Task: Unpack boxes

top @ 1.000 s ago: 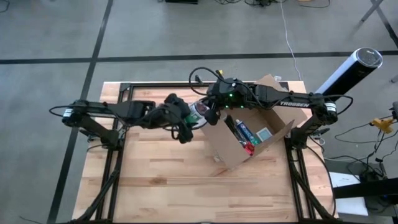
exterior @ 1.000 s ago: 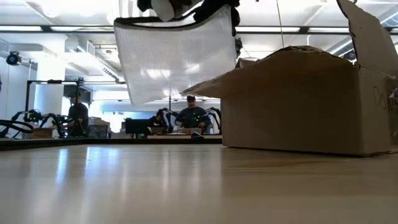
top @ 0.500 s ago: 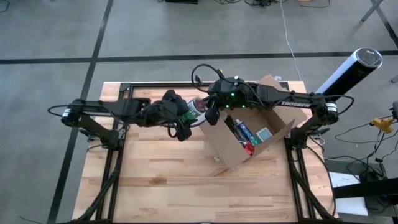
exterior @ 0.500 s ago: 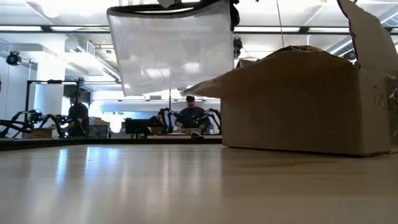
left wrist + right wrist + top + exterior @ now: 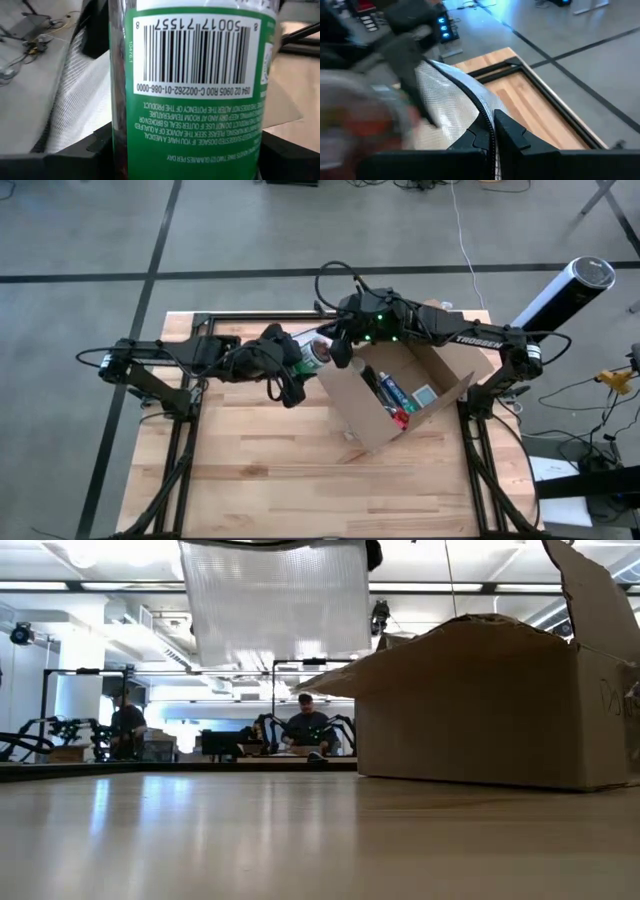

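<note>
The brown cardboard box (image 5: 400, 395) (image 5: 490, 710) stands open on the table's right half, resting on its bottom, with small items inside. Left of its far corner, my left gripper (image 5: 303, 360) (image 5: 190, 162) is shut on a green-labelled bottle (image 5: 318, 352) (image 5: 192, 95). Close beside it, my right gripper (image 5: 340, 352) (image 5: 493, 131) is shut on a translucent mesh zip pouch (image 5: 275, 600) (image 5: 445, 107). The pouch also shows beside the bottle in the left wrist view (image 5: 75, 105). My left gripper pinches the bottle's labelled body (image 5: 125, 150) between its two fingers (image 5: 97, 147), one on each side. The fingers lie across the bottle, slanting down from the table's left. The bottle is lifted clear of the table. My right gripper pinches the pouch's zip edge (image 5: 487, 117) between its shut fingers (image 5: 512, 132), coming from the table's right and slanting slightly down. The pouch hangs below the fingers (image 5: 275, 640), clear of the table.
Inside the box lie a tube and a small red item (image 5: 402, 417). The box's raised flap (image 5: 595, 595) stands at its right. Bare wooden tabletop (image 5: 260, 460) lies near and to the left. People sit at benches in the room beyond (image 5: 308, 725).
Both grippers have risen, the right one also shifting toward the table's far edge. The pouch has been lifted with it: its lower edge hangs higher than before and now runs nearly level instead of slanting.
</note>
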